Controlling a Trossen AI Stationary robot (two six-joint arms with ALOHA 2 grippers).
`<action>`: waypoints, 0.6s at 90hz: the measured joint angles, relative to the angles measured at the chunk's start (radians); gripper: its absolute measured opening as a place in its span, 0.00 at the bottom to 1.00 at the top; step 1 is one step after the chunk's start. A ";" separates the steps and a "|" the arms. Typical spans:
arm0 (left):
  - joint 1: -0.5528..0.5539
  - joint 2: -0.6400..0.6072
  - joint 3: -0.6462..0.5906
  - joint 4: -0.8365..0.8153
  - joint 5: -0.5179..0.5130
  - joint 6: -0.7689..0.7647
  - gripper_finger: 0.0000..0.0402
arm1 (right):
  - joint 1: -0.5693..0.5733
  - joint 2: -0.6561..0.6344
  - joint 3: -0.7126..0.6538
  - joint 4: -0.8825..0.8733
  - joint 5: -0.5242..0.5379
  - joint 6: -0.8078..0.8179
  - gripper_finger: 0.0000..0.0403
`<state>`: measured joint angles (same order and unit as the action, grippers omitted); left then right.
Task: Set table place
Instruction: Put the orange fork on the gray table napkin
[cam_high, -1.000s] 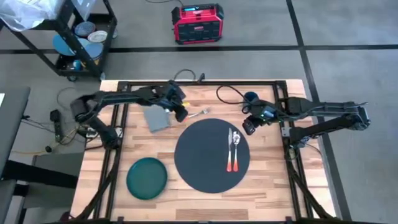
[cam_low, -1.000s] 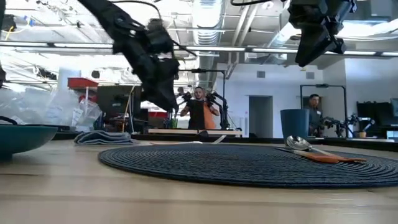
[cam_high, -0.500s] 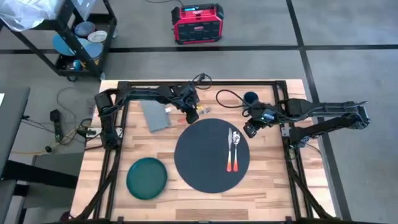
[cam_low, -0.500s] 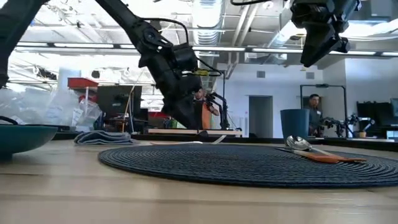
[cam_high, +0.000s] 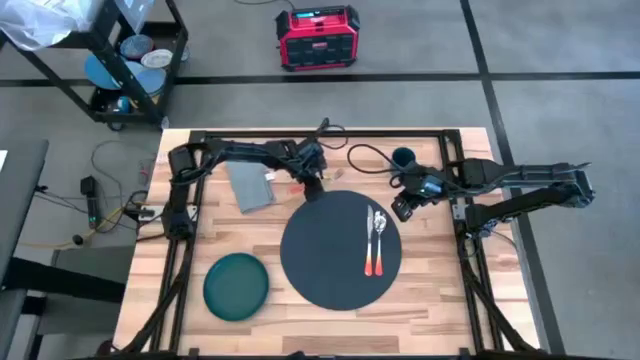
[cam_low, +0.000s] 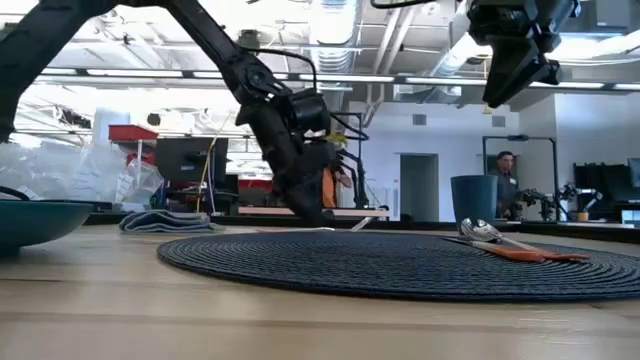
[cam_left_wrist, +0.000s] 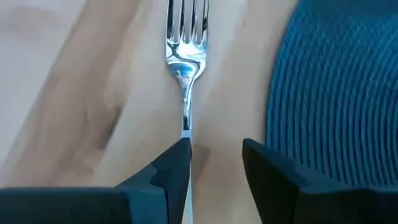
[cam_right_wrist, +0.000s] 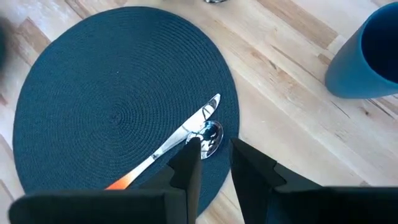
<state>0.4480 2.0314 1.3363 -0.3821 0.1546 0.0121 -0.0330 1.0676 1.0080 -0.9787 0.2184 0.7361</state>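
Note:
The round dark mat (cam_high: 340, 250) lies mid-table, with a spoon (cam_right_wrist: 209, 134) and an orange-handled knife (cam_right_wrist: 163, 149) resting on its right half. A silver fork (cam_left_wrist: 185, 50) lies flat on the wood just past the mat's far left edge, tines pointing away from my left gripper. My left gripper (cam_left_wrist: 214, 152) is open and low over the fork's handle (cam_left_wrist: 186, 115), which runs between the fingers close to one finger (cam_left_wrist: 173, 167). My right gripper (cam_right_wrist: 216, 163) is open and hangs well above the table (cam_high: 440, 300) at the mat's far right edge. My left gripper has its fingers on either side of the fork's handle end, slanting down from the table's left and lying along the fork. The handle passes right beside one finger. I cannot tell whether it touches. The fork lies flat on the wood.
A folded grey napkin (cam_high: 252, 186) lies left of the fork. A dark green plate (cam_high: 236, 286) sits at the near left. A blue cup (cam_high: 402, 158) stands at the far right beside my right arm. A black cable (cam_high: 365, 160) loops near it.
My left gripper has travelled from above the napkin toward the table's right edge and come down to the fork beside the mat. The fork, spoon and knife have stayed in place.

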 joint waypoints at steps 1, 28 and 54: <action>0.000 0.003 0.003 0.000 -0.002 -0.002 0.32 | 0.000 0.000 0.000 0.000 0.000 0.000 0.18; 0.001 0.013 0.054 -0.065 -0.018 -0.020 0.18 | 0.000 0.000 0.000 -0.006 -0.003 0.023 0.18; 0.005 0.002 0.110 -0.082 -0.039 0.085 0.23 | 0.000 0.000 0.000 -0.005 -0.002 0.018 0.18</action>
<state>0.4529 2.0336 1.4467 -0.4642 0.1159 0.0970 -0.0330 1.0676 1.0080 -0.9833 0.2161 0.7544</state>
